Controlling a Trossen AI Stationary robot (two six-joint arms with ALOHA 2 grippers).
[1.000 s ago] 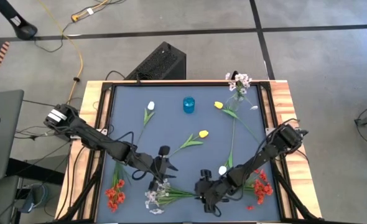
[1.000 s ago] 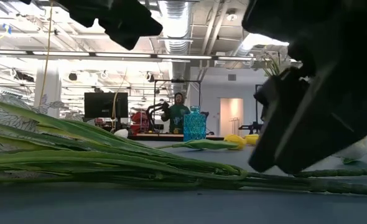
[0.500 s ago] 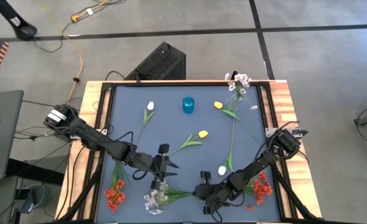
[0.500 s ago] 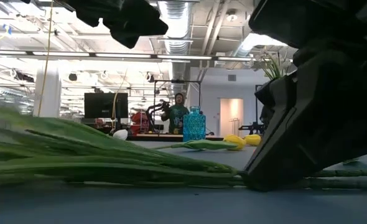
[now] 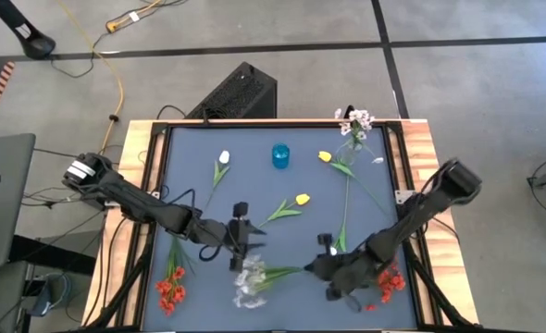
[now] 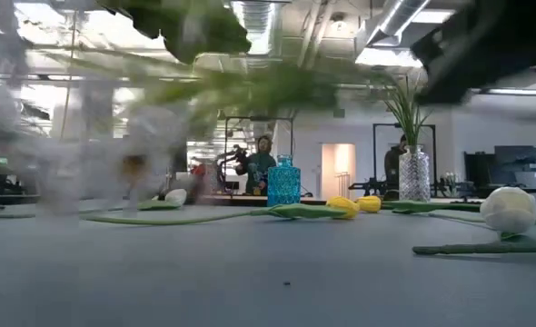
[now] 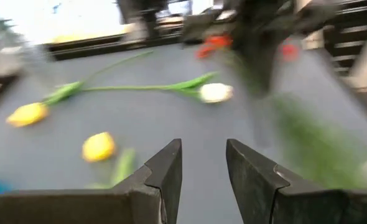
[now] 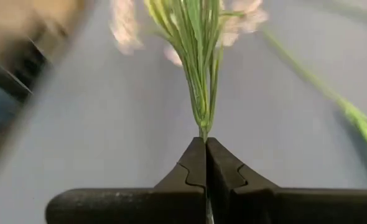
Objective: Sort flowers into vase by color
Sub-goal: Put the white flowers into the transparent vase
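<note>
1. Right hand (image 8: 205, 146) — fingers pressed fully together on the stem ends of the pale spray (image 5: 252, 280), low centre of the high view; gripped at the bare stems so the blossoms hang free.
2. Spray appears lifted off the counter (image 5: 254, 185), blurred in the low view.
3. Left hand (image 5: 242, 231) just beside the blossoms, fingers partly apart, nothing held.
4. Clear vase (image 5: 352, 139), upper right, already holds similar blossoms — judged the destination. Blue vase (image 5: 281, 155) sits upper centre.

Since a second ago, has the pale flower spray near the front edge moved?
Yes. The pale spray, pinched at its stem by the right hand, has shifted away from the table's front edge, toward the blue vase.
</note>
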